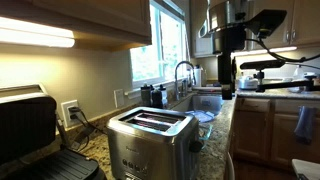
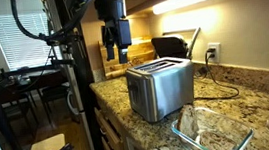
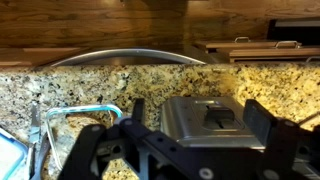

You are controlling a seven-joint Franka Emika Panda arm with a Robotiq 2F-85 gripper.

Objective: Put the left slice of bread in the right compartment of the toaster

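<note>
I see the fingers (image 3: pixel 270 135) spread wide and empty, hanging above and just off one end of the steel toaster (image 2: pixel 161 87), which stands on the granite table (image 2: pixel 260 102) beside a glass dish (image 2: pixel 213 134), with a black grill (image 2: pixel 170 47) behind it.

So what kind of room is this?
Most likely a home kitchen: a steel toaster stands on a granite counter, and a sink faucet curves up beneath a window.
</note>
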